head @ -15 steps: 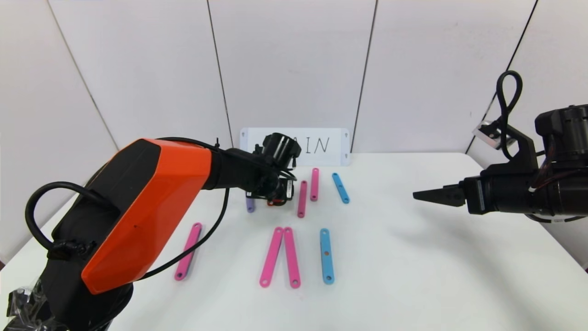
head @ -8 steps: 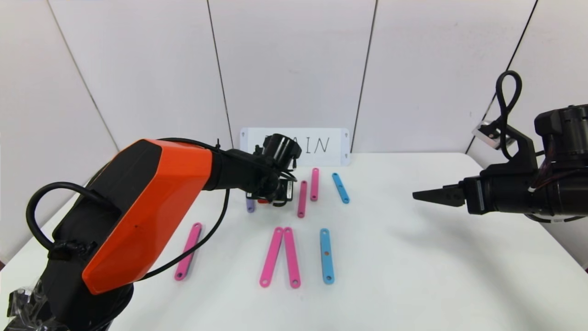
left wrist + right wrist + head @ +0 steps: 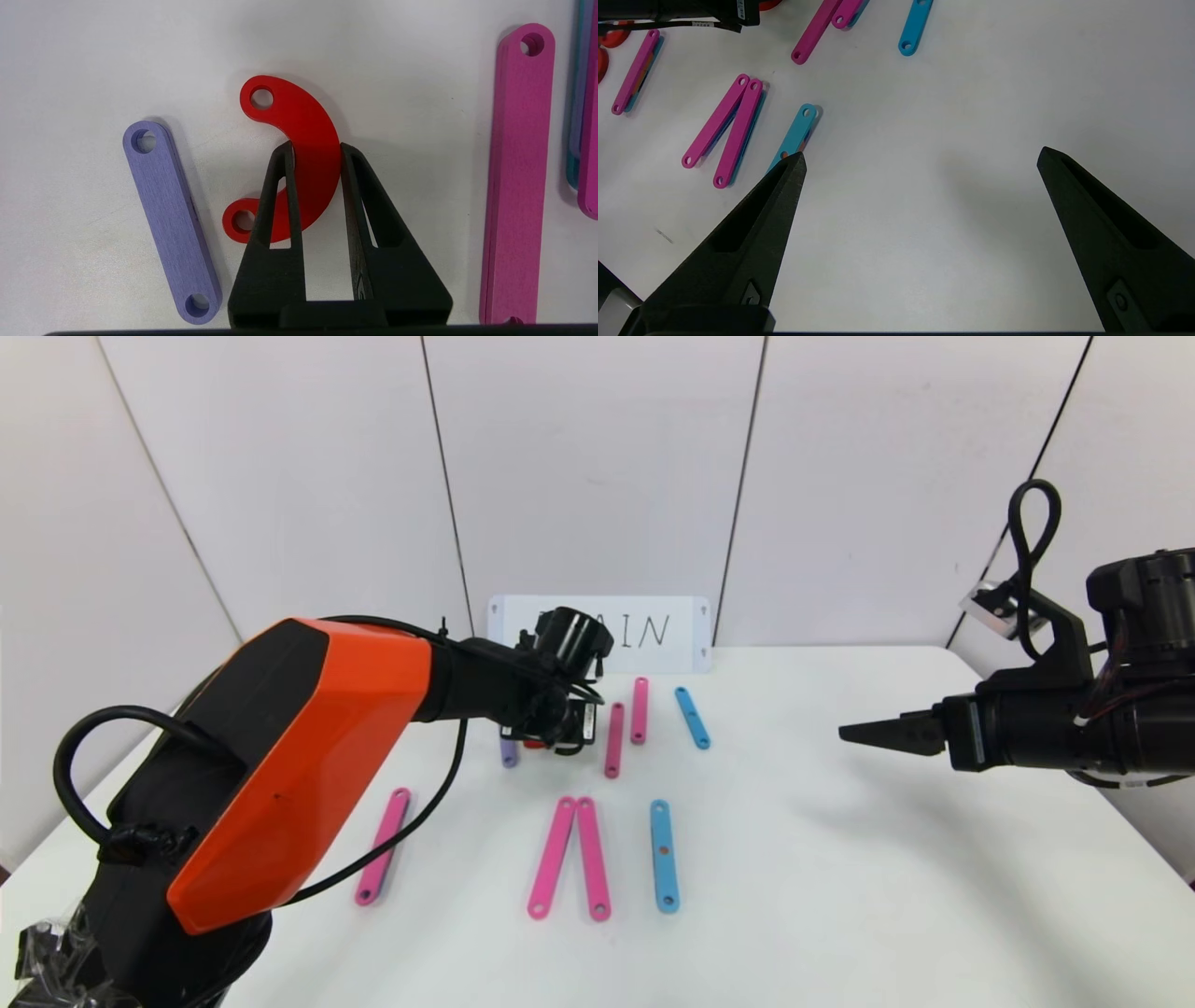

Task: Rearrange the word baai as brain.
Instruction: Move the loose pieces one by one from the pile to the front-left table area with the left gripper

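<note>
Left wrist view: the left gripper (image 3: 316, 151) is clamped across a red half-ring curve (image 3: 306, 140) lying flat on the counter (image 3: 397, 70), between a short purple strip (image 3: 170, 219) and a long pink strip (image 3: 516, 186). The right gripper (image 3: 920, 161) hovers wide open, well apart

Red half-ring curve (image 3: 308, 154) lies flat between purple strip (image 3: 170, 221) and pink strip (image 3: 516, 177).
</note>
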{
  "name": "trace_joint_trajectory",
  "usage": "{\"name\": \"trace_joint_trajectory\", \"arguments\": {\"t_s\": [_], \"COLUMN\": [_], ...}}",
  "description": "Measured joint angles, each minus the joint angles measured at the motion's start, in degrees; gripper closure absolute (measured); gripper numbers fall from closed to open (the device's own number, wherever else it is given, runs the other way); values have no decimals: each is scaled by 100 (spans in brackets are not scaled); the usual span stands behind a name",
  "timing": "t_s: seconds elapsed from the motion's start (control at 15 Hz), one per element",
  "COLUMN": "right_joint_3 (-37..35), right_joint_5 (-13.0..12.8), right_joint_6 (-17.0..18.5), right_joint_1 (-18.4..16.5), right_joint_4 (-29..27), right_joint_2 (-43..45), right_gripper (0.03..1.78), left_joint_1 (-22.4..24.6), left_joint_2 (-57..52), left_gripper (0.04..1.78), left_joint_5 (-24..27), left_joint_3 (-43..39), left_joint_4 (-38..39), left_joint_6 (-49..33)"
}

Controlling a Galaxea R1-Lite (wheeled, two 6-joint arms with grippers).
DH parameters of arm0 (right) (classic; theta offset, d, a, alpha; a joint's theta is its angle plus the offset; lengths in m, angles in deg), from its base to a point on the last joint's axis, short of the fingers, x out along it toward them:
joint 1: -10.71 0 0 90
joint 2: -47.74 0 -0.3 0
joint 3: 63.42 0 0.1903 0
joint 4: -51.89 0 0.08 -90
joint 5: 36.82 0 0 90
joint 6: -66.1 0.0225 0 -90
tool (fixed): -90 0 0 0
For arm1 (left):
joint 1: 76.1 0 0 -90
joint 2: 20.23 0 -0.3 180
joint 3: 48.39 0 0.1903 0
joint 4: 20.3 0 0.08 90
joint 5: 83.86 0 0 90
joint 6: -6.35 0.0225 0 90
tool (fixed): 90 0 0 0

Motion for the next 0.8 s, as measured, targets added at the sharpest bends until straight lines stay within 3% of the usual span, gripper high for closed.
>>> {"name": "trace_joint_trajectory", "arguments": {"t_s": [0.53,0.6,0.8], "right_joint_3": [0,0,0], "right_joint_5": [-2,0,-2], "right_joint_6": [0,0,0], "right_joint_1": [0,0,0], "right_joint_4": [0,0,0], "right_joint_2": [-1,-4,-11], "right_gripper": [8,8,8], "left_joint_1": [-12,-12,-12], "left_joint_2": [-199,-227,-328], "left_gripper": [153,177,178], "left_joint_5": [-11,-16,-13], "left_joint_3": [17,15,0], "left_joint_4": [-24,-30,-50], "left_joint_6": [72,83,105]}}
